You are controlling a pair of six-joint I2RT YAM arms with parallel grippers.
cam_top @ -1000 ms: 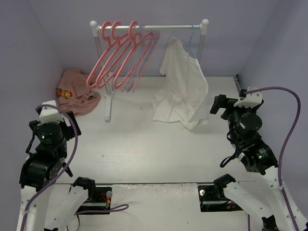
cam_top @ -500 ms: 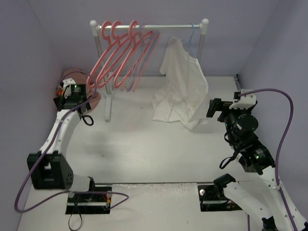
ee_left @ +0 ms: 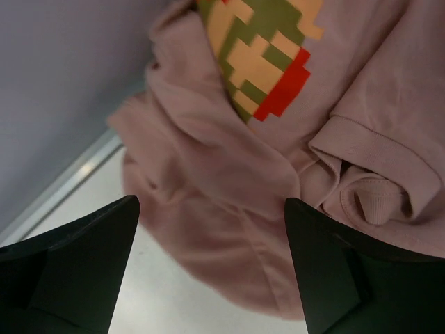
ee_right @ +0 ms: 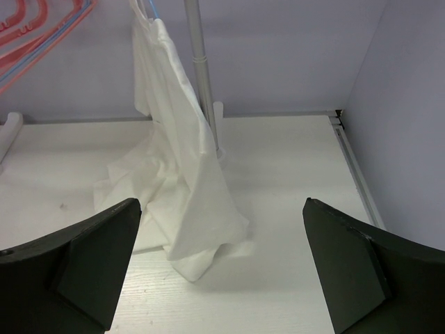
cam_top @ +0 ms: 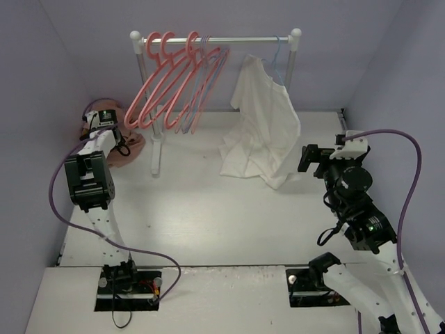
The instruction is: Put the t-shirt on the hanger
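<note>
The salmon-pink t-shirt (cam_top: 131,149) lies crumpled in the far left corner of the table. In the left wrist view the t-shirt (ee_left: 229,174) fills the middle and right of the frame, its yellow-and-red print (ee_left: 268,56) at the top. My left gripper (cam_top: 103,129) hangs open just above it, and in its own view the left gripper (ee_left: 211,205) has cloth below the gap, with nothing gripped. Several coral-pink hangers (cam_top: 167,83) hang on the rail; which one is the task's hanger I cannot tell. My right gripper (cam_top: 309,158) is open and empty at the right, and in its own view the right gripper (ee_right: 221,205) faces a white shirt.
A white shirt (cam_top: 264,132) hangs from a pale blue hanger (cam_top: 277,56) at the rail's right end and drapes onto the table. The white rack (cam_top: 154,149) stands at the back, its right post (ee_right: 198,69) ahead of my right gripper. Purple walls close in on three sides.
My left arm has swung from the near left out to the far left corner and now hovers over the t-shirt. The right arm has shifted only slightly.
</note>
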